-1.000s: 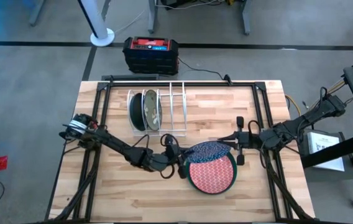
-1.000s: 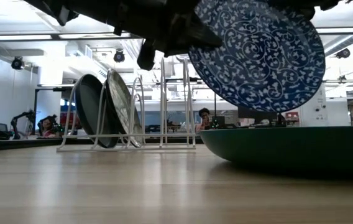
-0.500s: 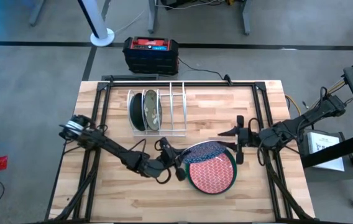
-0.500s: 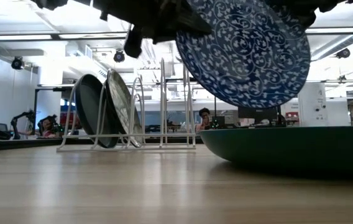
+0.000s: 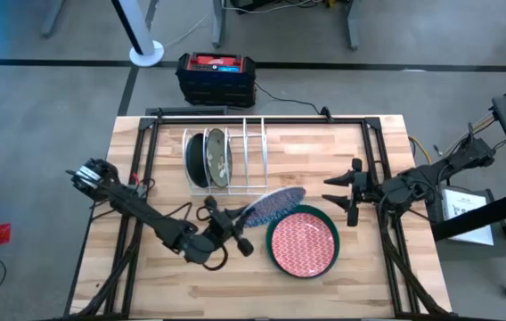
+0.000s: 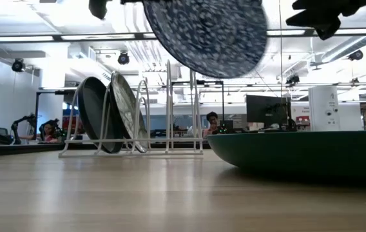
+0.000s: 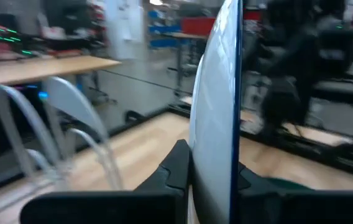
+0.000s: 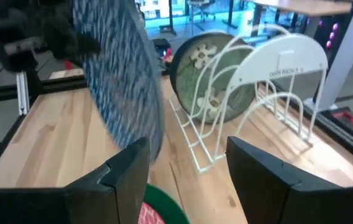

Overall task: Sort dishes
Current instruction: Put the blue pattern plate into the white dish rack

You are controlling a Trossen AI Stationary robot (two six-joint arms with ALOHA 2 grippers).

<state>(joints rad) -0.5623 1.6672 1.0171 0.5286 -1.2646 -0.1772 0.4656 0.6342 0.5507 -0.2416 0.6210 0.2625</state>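
Above table: left hand (image 5: 235,234) holds blue-and-white plate (image 5: 272,205) tilted, edge-up.

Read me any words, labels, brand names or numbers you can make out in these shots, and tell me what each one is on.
Nothing reads for certain.
White wire rack: embossed lettering on its end panel, too blurred to read.
Red and black box on the floor behind the table: a label on top, too small to read.
White papers beside the right arm: print too small to read.
Room signs and screens: blurred.

left claw (image 7: 210,180) pinching blue-and-white plate (image 7: 217,112) edge-on, wire rack (image 7: 58,137) beyond
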